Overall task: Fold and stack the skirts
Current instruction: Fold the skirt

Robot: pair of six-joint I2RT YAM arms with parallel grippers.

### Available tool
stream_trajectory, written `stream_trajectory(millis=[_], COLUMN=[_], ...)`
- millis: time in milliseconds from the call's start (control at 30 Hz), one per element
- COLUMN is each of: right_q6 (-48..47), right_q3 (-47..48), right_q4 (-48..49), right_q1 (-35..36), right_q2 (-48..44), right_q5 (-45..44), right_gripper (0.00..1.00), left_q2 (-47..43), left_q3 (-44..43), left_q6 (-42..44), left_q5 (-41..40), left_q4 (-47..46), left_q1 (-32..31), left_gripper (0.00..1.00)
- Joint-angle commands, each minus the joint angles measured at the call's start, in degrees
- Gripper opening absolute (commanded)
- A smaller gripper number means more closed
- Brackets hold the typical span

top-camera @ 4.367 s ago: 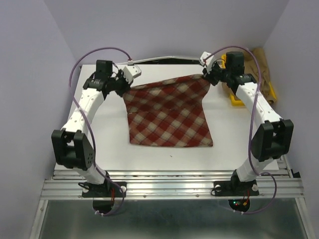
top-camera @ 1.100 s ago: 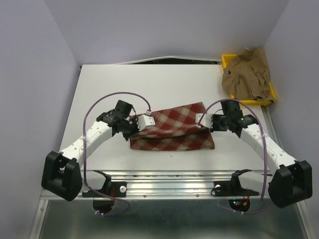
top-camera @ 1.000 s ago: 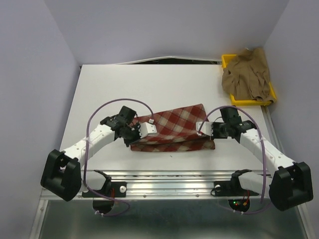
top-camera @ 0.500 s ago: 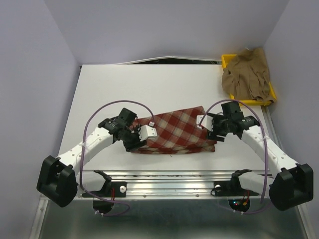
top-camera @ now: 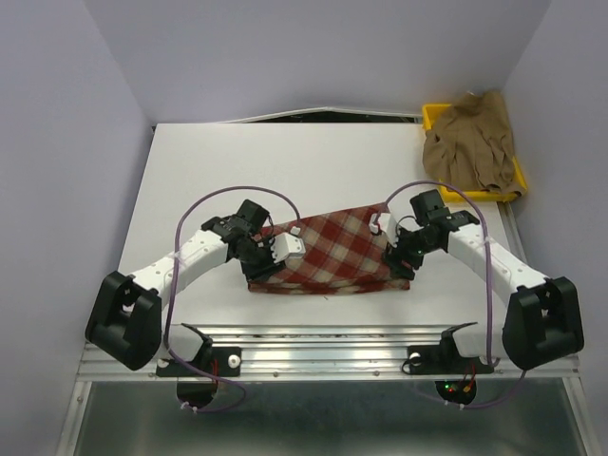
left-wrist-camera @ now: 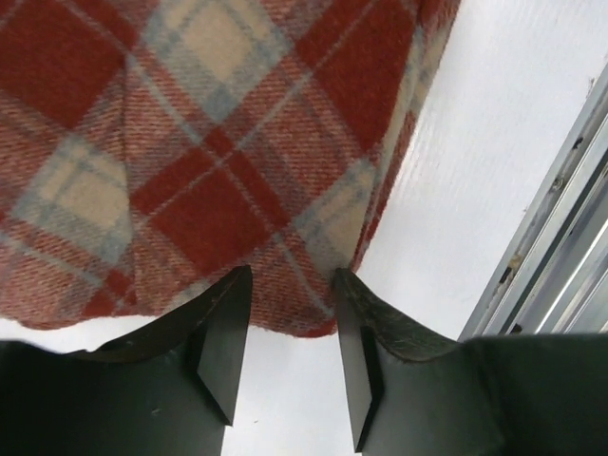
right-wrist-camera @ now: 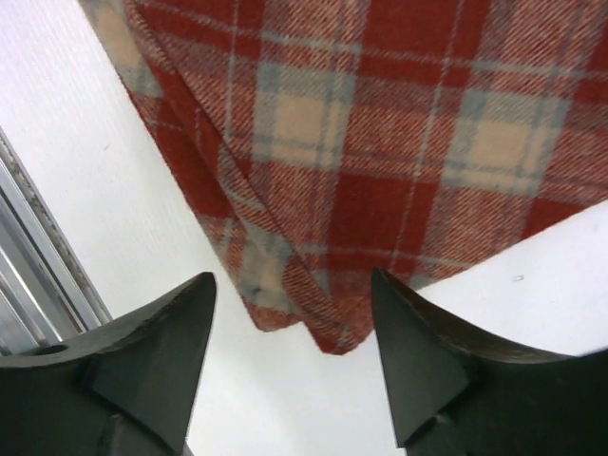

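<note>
The red-and-cream plaid skirt (top-camera: pixel 332 255) lies folded in half near the table's front edge, its layers doubled. My left gripper (top-camera: pixel 256 274) is at its near left corner. In the left wrist view the left gripper (left-wrist-camera: pixel 292 275) stands open, with the skirt's (left-wrist-camera: pixel 237 161) edge lying at its fingertips. My right gripper (top-camera: pixel 403 268) is at the near right corner. In the right wrist view the right gripper (right-wrist-camera: pixel 293 280) is open wide, and the skirt's (right-wrist-camera: pixel 399 133) doubled corner rests on the table between its tips, untouched. The tan-brown skirt (top-camera: pixel 470 142) is bunched in the tray at the back right.
The yellow tray (top-camera: pixel 432 114) sits at the table's far right corner under the tan skirt. A metal rail (top-camera: pixel 323 347) runs along the near edge, close to the folded skirt, and it shows as the rail (left-wrist-camera: pixel 560 237) in the left wrist view. Purple cables loop above both arms.
Both grippers carried the plaid skirt's far edge down over its near edge, folding it in half, then opened and let go. Both now sit at the near corners.
</note>
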State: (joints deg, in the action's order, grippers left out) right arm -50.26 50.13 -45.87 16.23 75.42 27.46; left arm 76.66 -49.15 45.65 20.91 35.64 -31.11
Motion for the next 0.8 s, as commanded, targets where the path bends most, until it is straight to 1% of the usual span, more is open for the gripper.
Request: stream_trajectory(millis=[0, 100, 133, 200, 233, 267, 300, 333, 367, 433, 500, 533, 567, 600, 667, 700, 733, 767], right_q6=[3.85, 4.82, 5.17, 5.17, 5.96, 6.31, 6.75, 7.19, 7.11, 7.02, 6.58, 6.67, 6.93, 7.1, 7.55, 9.02, 10.08, 12.7], right_q3=[-5.55, -9.07, -10.91, -11.63, -10.68, -9.8, -8.66, -7.34, -4.8, -2.33, 1.8, 3.47, 5.31, 8.98, 12.78, 14.71, 18.65, 20.69], right_q4=[2.7, 9.37, 14.61, 19.48, 23.33, 24.85, 26.25, 28.7, 29.86, 33.88, 36.45, 38.03, 38.91, 39.71, 42.08, 42.78, 43.75, 43.76], right_q1=[1.79, 2.49, 2.49, 2.49, 2.49, 2.49, 2.49, 2.49, 2.49, 2.49, 2.49, 2.49, 2.49, 2.49, 2.49, 2.49, 2.49, 2.49], right_q2=[-3.43, -2.47, -0.99, 1.56, 4.97, 6.83, 8.76, 10.7, 14.02, 16.59, 20.02, 21.25, 22.57, 25.02, 27.4, 28.37, 30.12, 30.84], right_q5=[-2.58, -6.97, -10.64, -13.91, -16.45, -17.52, -19.18, -19.81, -20.51, -21.92, -22.63, -22.8, -23.07, -23.33, -23.51, -23.68, -24.64, -25.43], right_gripper=[0.73, 0.69, 0.63, 0.59, 0.56, 0.53, 0.47, 0.44, 0.41, 0.35, 0.32, 0.31, 0.29, 0.28, 0.3, 0.33, 0.45, 0.5], left_q2=[-2.13, -1.0, -0.55, 0.67, 1.03, 1.47, 1.56, 1.56, 1.21, 0.51, -0.28, -0.37, -0.37, -0.11, 0.06, 0.24, 0.24, 0.33], left_q3=[2.21, 3.88, 4.66, 5.37, 5.98, 6.25, 6.69, 7.04, 7.74, 8.62, 9.85, 10.12, 10.03, 9.86, 8.81, 8.19, 7.67, 6.36], left_q6=[3.83, 4.01, 3.66, 3.4, 3.05, 2.78, 2.43, 2.25, 2.08, 1.46, 0.41, -0.03, -0.38, -1.34, -2.66, -3.28, -4.5, -5.12], left_q5=[-0.25, -2.09, -2.36, -2.62, -2.45, -2.45, -2.88, -2.98, -3.41, -4.12, -5.52, -5.7, -5.7, -5.53, -5.18, -4.91, -3.95, -2.64], left_q4=[1.8, 0.41, -0.04, -0.92, -1.09, -1.71, -2.06, -2.15, -2.59, -3.38, -4.95, -5.31, -5.49, -5.93, -6.37, -6.46, -6.46, -6.28], left_q1=[-0.18, -0.18, -0.18, -0.18, -0.18, -0.18, -0.18, -0.18, -0.18, -0.18, -0.18, -0.18, -0.18, -0.26, -0.26, -0.35, -0.44, -0.61], left_gripper=[0.53, 0.52, 0.51, 0.45, 0.43, 0.39, 0.36, 0.34, 0.3, 0.26, 0.22, 0.21, 0.21, 0.21, 0.21, 0.27, 0.31, 0.39])
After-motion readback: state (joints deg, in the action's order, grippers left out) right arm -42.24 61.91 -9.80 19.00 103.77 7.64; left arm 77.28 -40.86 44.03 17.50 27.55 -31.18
